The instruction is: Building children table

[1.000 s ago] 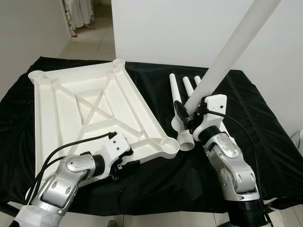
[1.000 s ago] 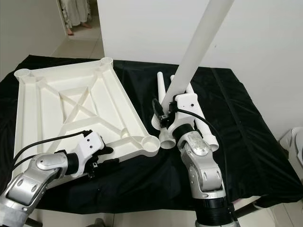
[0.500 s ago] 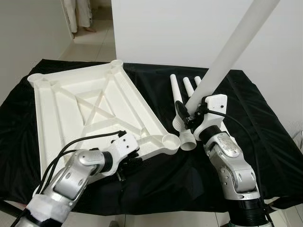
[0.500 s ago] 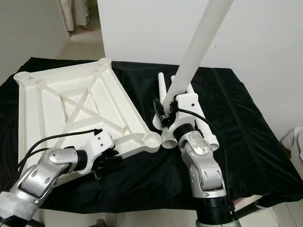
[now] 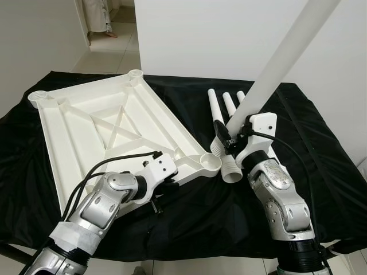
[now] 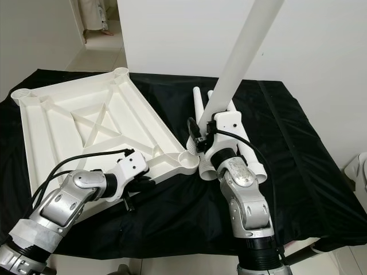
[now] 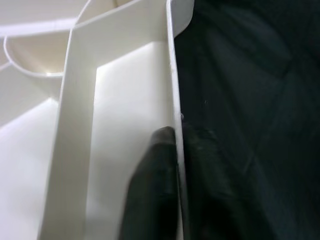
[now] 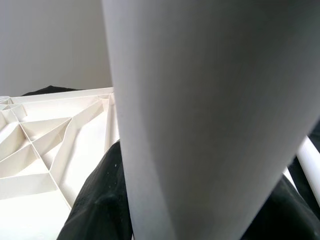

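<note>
A white ribbed table top (image 5: pixel 114 132) lies upside down on the black cloth, with round leg sockets at its corners. My left gripper (image 5: pixel 162 193) is shut on its near rim; in the left wrist view one black finger (image 7: pixel 152 185) lies inside the rim (image 7: pixel 175 100) and the other outside. My right gripper (image 5: pixel 230 144) is shut on a long white table leg (image 5: pixel 281 63), held tilted up to the right. The leg's lower end hangs just right of the near corner socket (image 5: pixel 210 162). In the right wrist view the leg (image 8: pixel 200 125) stands close, beside a dark finger (image 8: pixel 100 200).
Three more white legs (image 5: pixel 217 112) lie side by side on the cloth behind my right gripper. A white wall stands close behind the table. A person's foot and clothing (image 5: pixel 100 11) show in the doorway at far left. Black cloth (image 5: pixel 321 149) on the right lies bare.
My left arm has swung to the right with the rim in its grip, turning the table top and bringing its near corner socket closer to the held leg. The right arm has barely moved.
</note>
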Robot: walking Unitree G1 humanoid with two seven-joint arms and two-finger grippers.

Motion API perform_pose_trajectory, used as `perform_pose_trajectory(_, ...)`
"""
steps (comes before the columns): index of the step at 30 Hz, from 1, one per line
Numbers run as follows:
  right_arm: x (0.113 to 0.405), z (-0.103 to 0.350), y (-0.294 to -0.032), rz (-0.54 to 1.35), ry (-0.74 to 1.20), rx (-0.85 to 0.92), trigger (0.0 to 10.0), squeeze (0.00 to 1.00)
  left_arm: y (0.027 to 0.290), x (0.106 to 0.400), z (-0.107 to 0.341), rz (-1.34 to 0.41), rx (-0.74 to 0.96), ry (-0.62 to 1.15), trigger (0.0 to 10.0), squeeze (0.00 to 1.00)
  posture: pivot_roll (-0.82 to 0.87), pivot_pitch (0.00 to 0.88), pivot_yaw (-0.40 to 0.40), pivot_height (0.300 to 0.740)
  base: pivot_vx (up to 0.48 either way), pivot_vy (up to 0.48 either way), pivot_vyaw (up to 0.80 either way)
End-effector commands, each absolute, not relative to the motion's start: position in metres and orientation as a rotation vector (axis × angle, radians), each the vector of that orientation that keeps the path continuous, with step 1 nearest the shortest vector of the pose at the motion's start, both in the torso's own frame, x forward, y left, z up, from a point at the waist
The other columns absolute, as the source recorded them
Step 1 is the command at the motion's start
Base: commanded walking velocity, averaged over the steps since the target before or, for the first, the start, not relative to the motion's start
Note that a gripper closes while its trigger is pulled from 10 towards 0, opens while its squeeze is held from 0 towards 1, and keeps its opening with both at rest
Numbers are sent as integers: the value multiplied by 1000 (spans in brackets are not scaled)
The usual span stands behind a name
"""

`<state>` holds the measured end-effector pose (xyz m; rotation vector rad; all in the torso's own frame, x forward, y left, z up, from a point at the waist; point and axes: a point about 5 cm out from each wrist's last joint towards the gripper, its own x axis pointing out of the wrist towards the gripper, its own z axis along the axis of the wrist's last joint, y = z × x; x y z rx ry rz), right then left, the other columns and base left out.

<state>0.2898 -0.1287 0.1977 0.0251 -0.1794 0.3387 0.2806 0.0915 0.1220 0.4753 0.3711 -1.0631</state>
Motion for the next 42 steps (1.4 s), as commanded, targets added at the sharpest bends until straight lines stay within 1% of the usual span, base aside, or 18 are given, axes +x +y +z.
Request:
perform_pose_trajectory(1,292,202,-131,322,-200,17,10000,0,88,279,121,-1071,468,352,10000,1000,37,0,7,740,0,0,0)
perform_pose_trajectory(5,294,202,-132,322,-197,16,10000,0,89,277,121,-1103,460,350,10000,1000,44,4,-1,740,0,0,0)
perform_pose_trajectory(10,297,202,-132,324,-195,13,10000,0,86,280,126,-1099,436,318,10000,1000,49,8,-4,740,0,0,0)
perform_pose_trajectory(11,299,201,-131,326,-192,11,10000,0,84,281,133,-1102,415,279,10000,0,51,12,-6,740,0,0,0)
perform_pose_trajectory(12,301,201,-130,328,-188,9,10000,0,81,282,141,-1103,374,243,10000,0,51,14,-7,740,0,0,0)
perform_pose_trajectory(14,303,201,-130,329,-186,7,10000,0,80,282,146,-1105,345,218,10000,0,51,14,-7,740,0,0,0)
perform_pose_trajectory(16,305,198,-128,342,-178,0,10000,0,76,284,160,-1082,263,146,10000,0,60,11,-7,740,0,0,0)
perform_pose_trajectory(19,305,197,-127,351,-173,-5,10000,0,75,285,166,-1055,241,105,10000,0,60,11,-7,740,0,0,0)
perform_pose_trajectory(21,307,192,-126,365,-160,-20,10000,0,72,285,173,-1004,223,33,10000,0,69,6,-8,740,0,0,0)
perform_pose_trajectory(25,307,187,-124,379,-144,-29,10000,0,72,286,174,-951,202,2,10000,0,72,5,-9,740,0,0,0)
perform_pose_trajectory(27,307,181,-121,397,-125,-38,10000,0,68,284,175,-888,151,-28,10000,0,78,1,-12,740,0,0,0)
perform_pose_trajectory(30,308,176,-118,406,-112,-41,10000,0,63,278,173,-852,90,-40,10000,0,86,0,-17,740,0,0,0)
perform_pose_trajectory(38,310,171,-115,417,-103,-38,10000,0,61,270,162,-853,106,-24,10000,0,93,0,-26,740,0,0,0)
perform_pose_trajectory(42,313,166,-117,420,-91,-20,10000,0,71,270,157,-820,134,-24,10000,0,103,0,-36,740,0,0,0)
